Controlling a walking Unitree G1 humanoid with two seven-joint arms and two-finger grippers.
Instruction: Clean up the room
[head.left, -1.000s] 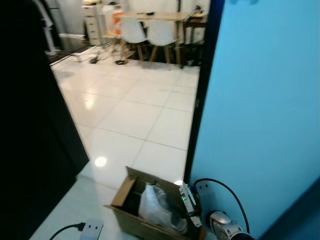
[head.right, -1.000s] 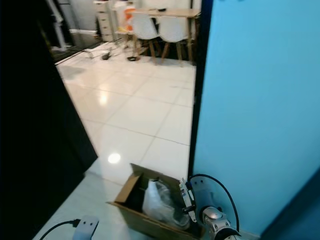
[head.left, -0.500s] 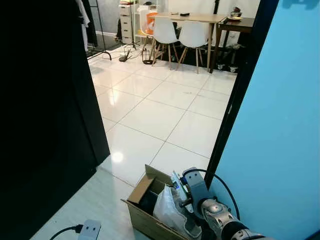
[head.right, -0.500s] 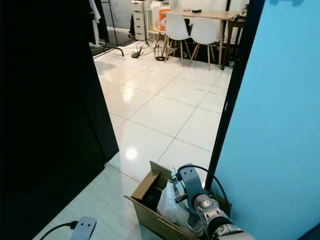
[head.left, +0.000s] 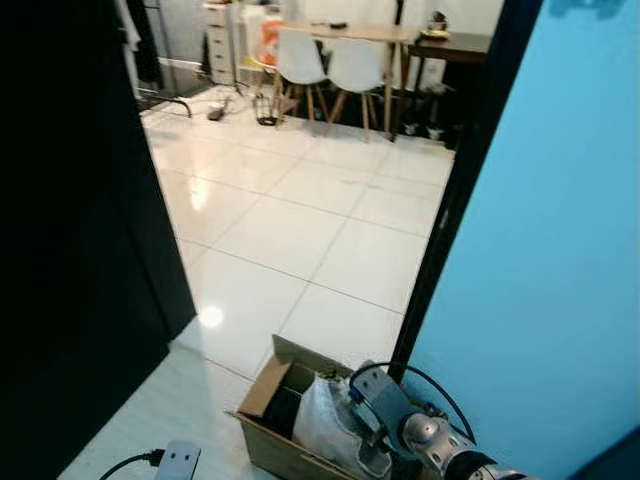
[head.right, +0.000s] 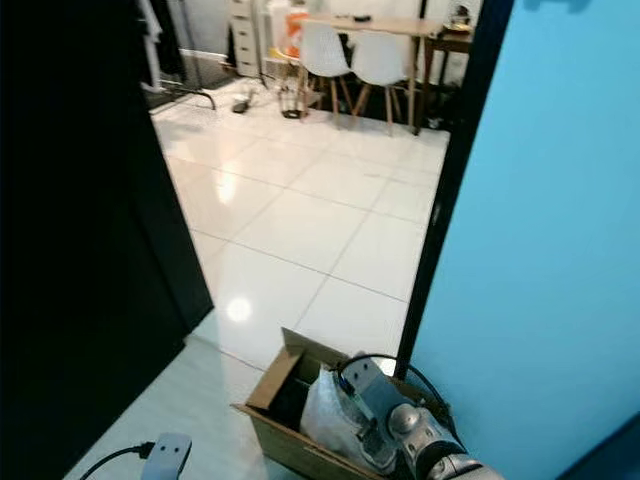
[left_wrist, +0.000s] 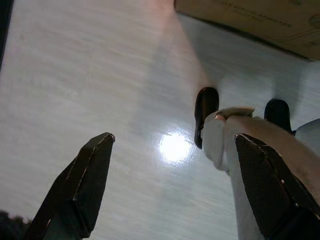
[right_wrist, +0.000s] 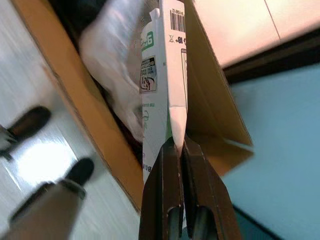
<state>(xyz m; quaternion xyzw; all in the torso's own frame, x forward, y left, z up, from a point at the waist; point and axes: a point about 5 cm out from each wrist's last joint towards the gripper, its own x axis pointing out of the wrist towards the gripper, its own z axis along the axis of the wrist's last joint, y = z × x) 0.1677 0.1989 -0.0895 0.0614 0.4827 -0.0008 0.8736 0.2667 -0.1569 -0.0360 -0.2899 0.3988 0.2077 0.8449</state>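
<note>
Floor (head.left: 300, 215): glossy white tiles run from the foreground to the far end of the room, with a bright glare spot near the dark panel.
Eye views, surroundings: a black panel (head.left: 70, 250) stands at 9 o'clock; a blue wall (head.left: 560, 250) fills 3 o'clock, edged by a dark door frame (head.left: 450, 200).
Far end: at 12 o'clock a table (head.left: 360, 32) with two white chairs (head.left: 325, 65) tucked under it, and drawers (head.left: 218, 40) to their left.
Box (head.left: 275, 400): an open cardboard box sits on the floor at 6 o'clock, just beside the door frame, flaps up.
Bag (head.left: 325, 430): a crumpled white plastic bag lies inside the box.
Right arm: the silver wrist with a looped black cable reaches over the box from 5 o'clock.
Left arm: the grey wrist with a black cord hangs over the floor at 7 o'clock, apart from the box.
Left wrist view: the left gripper (left_wrist: 180, 185) hangs over pale floor, its fingers (left_wrist: 90, 180) spread wide with nothing between them; the robot's leg and black feet show beyond, and the box edge lies at the far side.
Right wrist view: the right gripper (right_wrist: 180, 150) has its fingers (right_wrist: 167, 190) pressed together, pinching the folded top of a carton (right_wrist: 165, 85).
Carton: white and green with a barcode, it hangs over the open box, beside the bag and near the box's far wall.
</note>
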